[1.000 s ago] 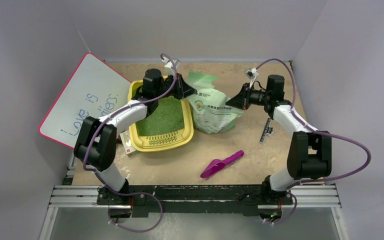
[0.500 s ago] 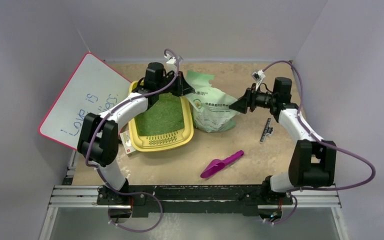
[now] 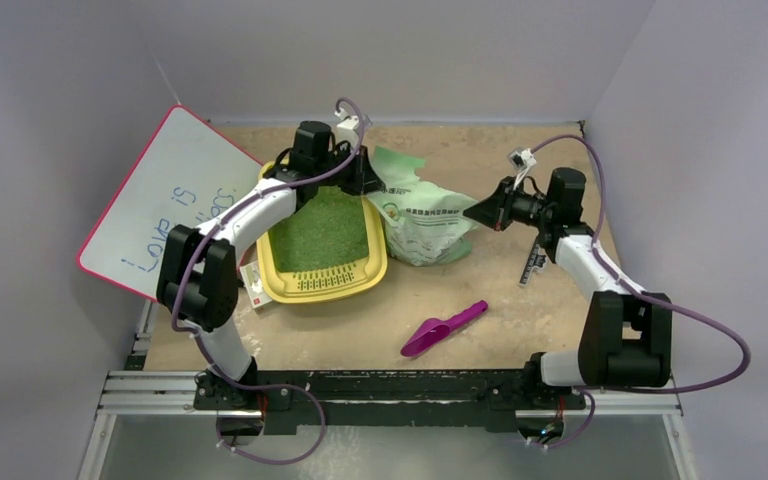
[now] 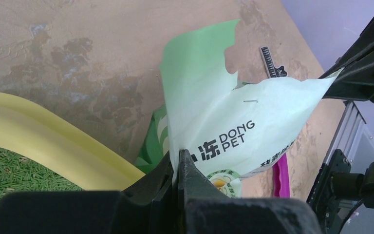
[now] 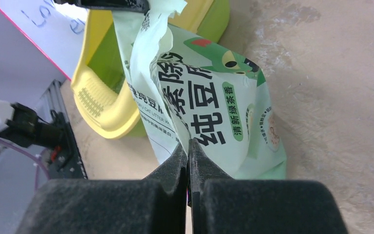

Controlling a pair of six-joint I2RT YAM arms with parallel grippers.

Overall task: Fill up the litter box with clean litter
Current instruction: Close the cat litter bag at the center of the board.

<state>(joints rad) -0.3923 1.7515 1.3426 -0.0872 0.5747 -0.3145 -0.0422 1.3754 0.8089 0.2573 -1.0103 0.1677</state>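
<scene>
The yellow litter box (image 3: 310,285) lies left of centre with a bed of green clean litter (image 3: 325,230) in it. Right beside it the pale green bag (image 3: 422,218) stands with its torn top stretched between both grippers. My left gripper (image 4: 177,153) is shut on the bag's top edge (image 4: 224,112), just past the box's rim (image 4: 39,141). My right gripper (image 5: 188,141) is shut on the bag's other corner (image 5: 209,97), and the box (image 5: 97,102) lies beyond it. In the top view the grippers sit at the left (image 3: 370,182) and right (image 3: 476,212) of the bag.
A purple scoop (image 3: 443,328) lies on the table in front of the bag. A white board with a pink edge (image 3: 165,200) leans at the left wall. A black ruler (image 3: 533,262) lies at the right, and a small card (image 3: 253,283) sits beside the box.
My right arm has drawn back to the right, pulling the bag's corner with it so the top is stretched wider. The left gripper has turned slightly.
</scene>
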